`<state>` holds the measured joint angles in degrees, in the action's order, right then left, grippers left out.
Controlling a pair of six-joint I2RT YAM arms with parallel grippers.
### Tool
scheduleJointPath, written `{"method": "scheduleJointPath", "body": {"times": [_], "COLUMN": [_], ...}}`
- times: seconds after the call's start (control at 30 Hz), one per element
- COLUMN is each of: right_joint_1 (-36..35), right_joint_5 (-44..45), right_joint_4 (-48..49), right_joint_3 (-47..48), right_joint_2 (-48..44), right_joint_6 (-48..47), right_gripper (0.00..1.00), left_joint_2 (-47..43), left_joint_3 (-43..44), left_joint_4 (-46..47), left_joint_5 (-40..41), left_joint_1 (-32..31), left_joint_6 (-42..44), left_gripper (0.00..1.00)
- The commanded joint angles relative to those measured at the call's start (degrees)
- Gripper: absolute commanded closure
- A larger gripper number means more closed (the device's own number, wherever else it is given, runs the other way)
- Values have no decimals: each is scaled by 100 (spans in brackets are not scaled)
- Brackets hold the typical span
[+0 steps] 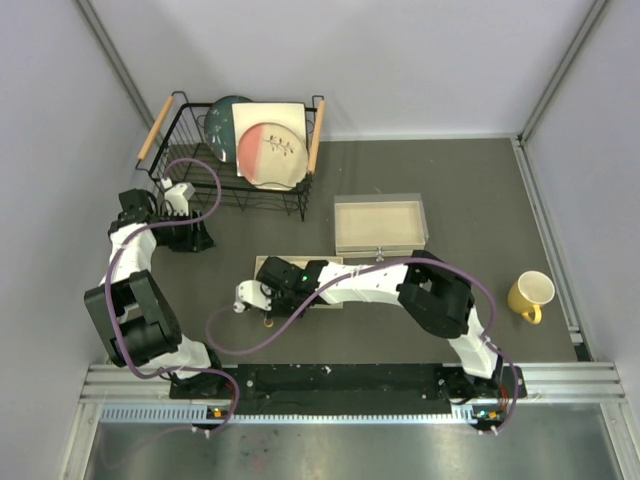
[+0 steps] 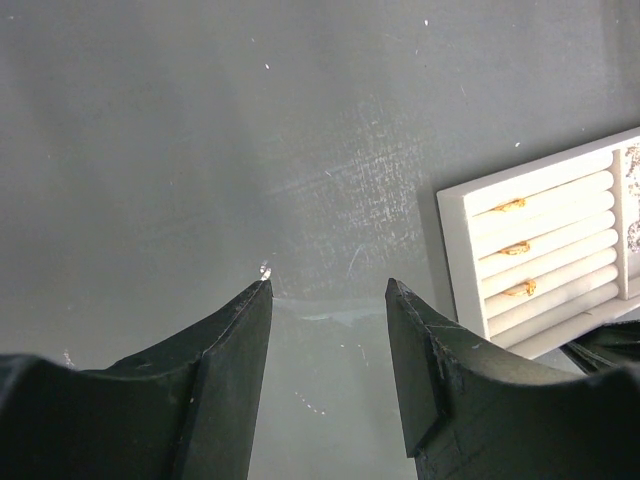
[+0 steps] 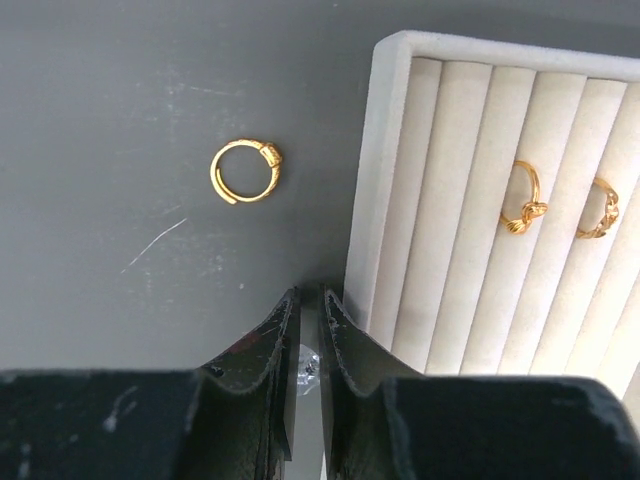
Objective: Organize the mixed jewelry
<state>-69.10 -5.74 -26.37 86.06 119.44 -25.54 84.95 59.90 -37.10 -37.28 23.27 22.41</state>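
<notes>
In the right wrist view my right gripper (image 3: 309,300) is shut on a small silver stud (image 3: 309,364) that glints between the jaws, just left of the beige ring tray (image 3: 385,180). A loose gold ring (image 3: 245,171) lies on the dark table ahead of the fingertips. Two gold rings (image 3: 525,201) sit in the tray's slots. In the left wrist view my left gripper (image 2: 328,287) is open and empty above the table. Another small silver stud (image 2: 265,269) lies at its left fingertip. The tray (image 2: 545,255) with three gold rings (image 2: 515,247) shows to its right.
In the top view a black wire dish rack (image 1: 175,170) with plates stands at the back left. An open beige box (image 1: 380,248) lies at mid-table. A yellow mug (image 1: 530,295) stands at the right. My right arm stretches over the tray (image 1: 330,303).
</notes>
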Motion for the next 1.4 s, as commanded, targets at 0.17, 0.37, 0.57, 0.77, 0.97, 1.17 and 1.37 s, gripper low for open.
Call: {"method": "scheduleJointPath", "body": {"times": [0.17, 0.37, 0.57, 0.77, 0.97, 1.17, 1.37], "right_joint_1": [151, 142, 107, 55, -24, -60, -139], "right_joint_5": [486, -41, -516, -692, -762, -832, -955], "right_joint_4": [185, 150, 141, 141, 132, 80, 0], "right_joint_3": [359, 245, 200, 358, 595, 938, 1123], "right_joint_2": [212, 45, -218, -193, -70, 79, 290], "right_joint_6": [-135, -65, -83, -162, -206, -206, -258], "right_gripper": [88, 84, 79, 77, 74, 73, 73], "left_joint_2": [-57, -66, 66, 206, 242, 259, 277], "left_joint_3": [48, 83, 312, 567, 602, 550, 523], "left_joint_4": [28, -8, -78, -192, -210, -227, -236], "left_joint_5": [-140, -139, -402, -676, -684, -711, -728], "left_joint_1": [64, 134, 336, 521, 600, 670, 697], "left_joint_6": [96, 123, 9, -53, -27, 70, 88], "left_gripper": [45, 45, 45, 45, 44, 45, 44]}}
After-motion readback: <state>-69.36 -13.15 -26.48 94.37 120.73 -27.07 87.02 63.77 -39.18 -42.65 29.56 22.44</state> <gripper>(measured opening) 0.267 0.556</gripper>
